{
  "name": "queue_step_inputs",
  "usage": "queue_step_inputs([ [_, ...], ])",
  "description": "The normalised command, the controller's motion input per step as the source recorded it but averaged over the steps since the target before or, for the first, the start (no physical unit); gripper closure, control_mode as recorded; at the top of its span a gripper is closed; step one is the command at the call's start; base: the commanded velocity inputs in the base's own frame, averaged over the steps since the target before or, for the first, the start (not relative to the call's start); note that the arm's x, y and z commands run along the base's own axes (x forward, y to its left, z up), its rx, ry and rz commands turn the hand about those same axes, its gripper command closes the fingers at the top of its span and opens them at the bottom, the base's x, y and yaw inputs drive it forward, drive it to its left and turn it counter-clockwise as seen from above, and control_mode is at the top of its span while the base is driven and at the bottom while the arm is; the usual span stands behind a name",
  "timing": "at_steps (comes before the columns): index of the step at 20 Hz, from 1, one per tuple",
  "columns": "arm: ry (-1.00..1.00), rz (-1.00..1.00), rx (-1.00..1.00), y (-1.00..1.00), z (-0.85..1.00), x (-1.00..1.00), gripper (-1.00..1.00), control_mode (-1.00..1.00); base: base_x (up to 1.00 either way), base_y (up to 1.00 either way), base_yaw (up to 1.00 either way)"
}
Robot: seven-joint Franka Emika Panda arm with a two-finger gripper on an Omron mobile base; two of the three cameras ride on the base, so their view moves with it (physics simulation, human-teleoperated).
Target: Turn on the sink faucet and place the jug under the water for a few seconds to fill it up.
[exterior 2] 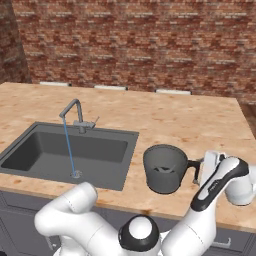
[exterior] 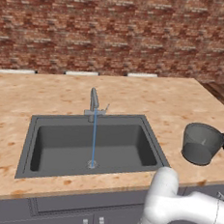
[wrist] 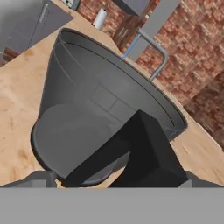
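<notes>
**Water running, jug on the worktop beside the sink**

The small slim grey metal faucet [exterior: 93,104] with its curved gooseneck spout stands at the back edge of the large rectangular dark grey sink [exterior: 58,138], which is set into the light wood-patterned worktop [exterior: 149,95]. A thin, straight, light-blue stream of water [exterior: 94,139] falls from the spout down to the round drain [exterior: 92,164] in the basin floor.

The dark grey, slightly see-through tapered jug [exterior 2: 165,168] stands upright on the worktop to the right of the sink, outside the basin and well apart from the water. Its black side handle [exterior 2: 194,164] points away from the sink, toward the robot's hand.

The gripper [exterior 2: 207,167] is right at the handle, on the jug's far side from the sink. Its jaws stand wide apart, and in the hand view the handle rises between the two finger tips [wrist: 40,178] so nothing is clamped. A red-brown brick wall [exterior: 117,32] runs behind the worktop.
</notes>
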Motion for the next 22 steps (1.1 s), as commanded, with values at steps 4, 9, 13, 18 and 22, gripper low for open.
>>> queue_step_inputs([
  [4,0.1,0.01,0.0,0.42,0.0,0.0,-1.0,-1.0,0.0,0.0,0.0],
  [9,0.13,0.0,0.0,0.49,0.0,0.0,-1.0,-1.0,0.0,0.0,0.0],
  [13,0.12,0.0,0.0,0.35,-0.11,0.0,1.0,-1.0,0.0,0.0,0.0],
  [18,0.05,-0.01,0.0,0.15,-0.1,-0.05,1.0,-1.0,0.0,0.0,0.0],
  [22,0.0,-0.04,0.0,0.07,-0.01,-0.08,1.0,-1.0,0.0,0.0,0.0],
])
